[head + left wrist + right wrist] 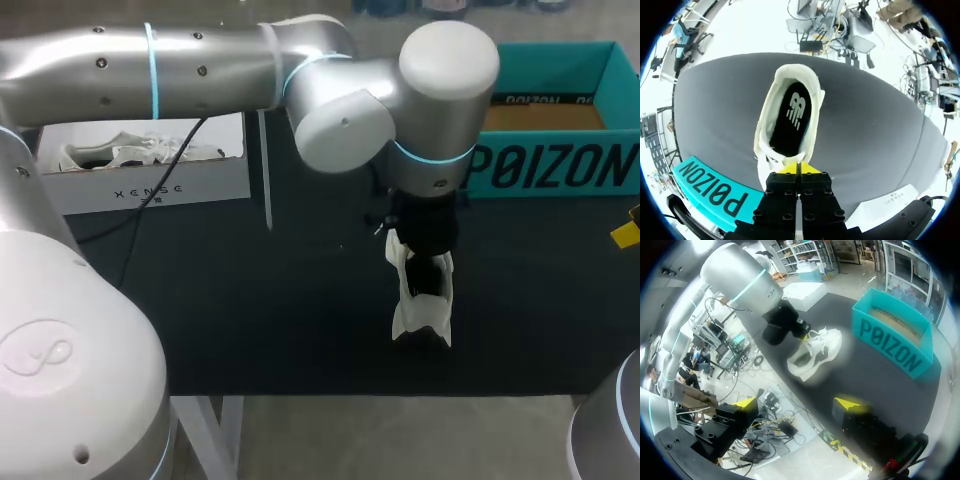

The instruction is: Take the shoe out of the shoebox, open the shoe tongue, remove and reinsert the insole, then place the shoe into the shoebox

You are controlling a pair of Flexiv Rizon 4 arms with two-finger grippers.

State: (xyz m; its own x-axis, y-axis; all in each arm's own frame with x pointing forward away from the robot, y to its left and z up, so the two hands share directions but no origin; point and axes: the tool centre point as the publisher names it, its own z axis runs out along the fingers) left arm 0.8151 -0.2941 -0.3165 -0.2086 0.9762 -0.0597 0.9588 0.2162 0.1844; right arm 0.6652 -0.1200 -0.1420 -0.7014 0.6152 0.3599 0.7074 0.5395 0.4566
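The left claw (797,169) is closed tight at the tongue of the white sneaker (790,120), which sits on the dark bench (250,300) near the teal shoebox (555,165). The right claw (800,403) gapes wide, well apart from the sneaker.

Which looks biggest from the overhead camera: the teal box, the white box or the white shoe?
1. teal box and white box: alike, both partly hidden, so unranked.
2. white shoe: smallest.

White box (150,185) with pale contents at the dark mat's (250,320) far-left corner, black cable (128,255) alongside.
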